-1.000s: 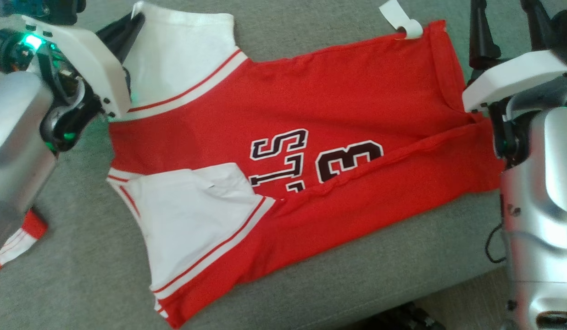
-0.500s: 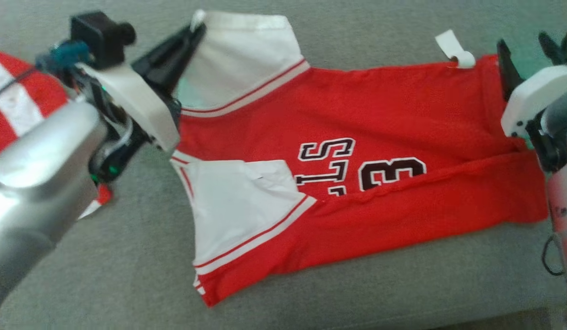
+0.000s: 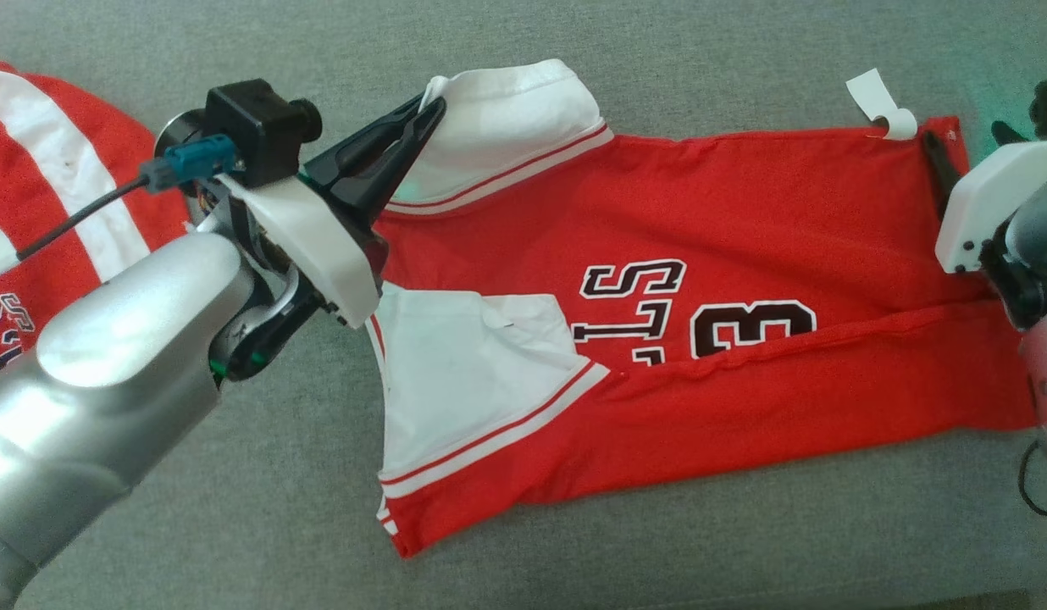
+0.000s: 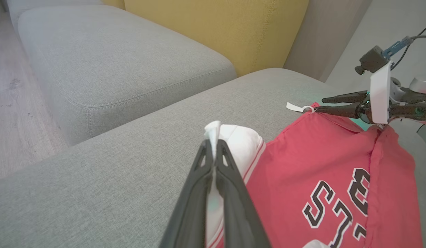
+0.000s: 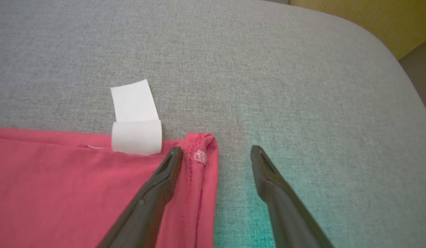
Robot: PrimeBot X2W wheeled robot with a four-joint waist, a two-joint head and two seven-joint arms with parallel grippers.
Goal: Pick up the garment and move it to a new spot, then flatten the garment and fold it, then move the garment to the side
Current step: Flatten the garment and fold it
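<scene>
Grey couch cushion (image 3: 235,508) carries the red jersey (image 3: 744,220) spread flat, near long edge folded over. It looks light, soft and floppy and will likely drag and wrinkle, so take it at corners and hems. At its ends, left gripper (image 3: 432,103) is pinched tight on the white shoulder panel (image 3: 515,119), and right gripper (image 5: 216,148) is spread wide, straddling the hem corner by the white tag (image 5: 135,119), gripping nothing.

1. The red and white cloth jersey (image 3: 744,212) looks soft and matt.
2. The grey woven sofa cushion (image 3: 235,508) is rough, matt cloth.
3. The small white tag (image 5: 135,117) looks thin and smooth; paper or cloth, hard to tell.
4. The big silver arm shell (image 3: 125,339) is smooth and shiny.
5. The long dark plastic fingers (image 4: 233,199) have a dull shine.
6. The yellow cloth cushion (image 4: 216,31) is woven and matt.
7. The pale wood floor (image 4: 13,103) looks smooth.
</scene>
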